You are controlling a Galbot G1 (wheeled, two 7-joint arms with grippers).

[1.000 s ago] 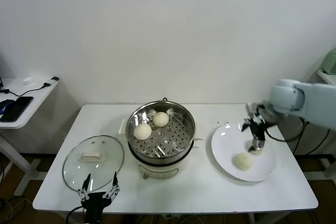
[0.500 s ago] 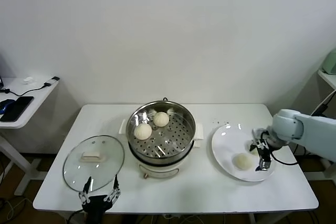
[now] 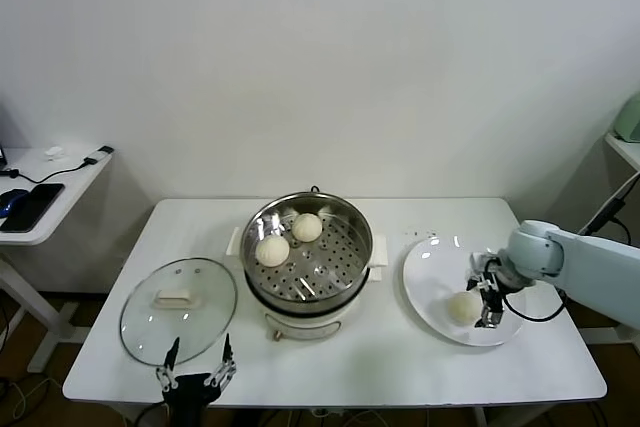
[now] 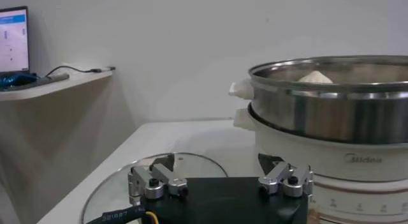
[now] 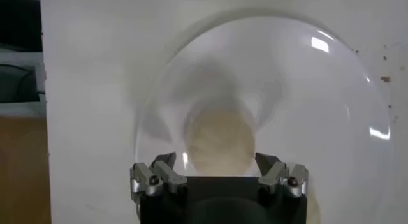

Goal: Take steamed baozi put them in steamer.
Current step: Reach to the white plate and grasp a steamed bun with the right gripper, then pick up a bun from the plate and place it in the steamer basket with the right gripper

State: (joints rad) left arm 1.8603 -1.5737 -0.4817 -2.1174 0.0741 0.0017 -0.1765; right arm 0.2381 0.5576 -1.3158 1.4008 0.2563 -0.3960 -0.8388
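White table [image 3: 400,347] — steamer [image 3: 307,247], lid [image 3: 178,309], plate [image 3: 440,267]

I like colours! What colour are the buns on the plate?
Cream-white. One bun shows best in the head view.

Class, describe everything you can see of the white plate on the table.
The white plate is round, flat and glossy, lying level on the table's right side, beside the steamer but apart from it. Two cream-white baozi rest on it. The right gripper, open, hangs just over one bun.
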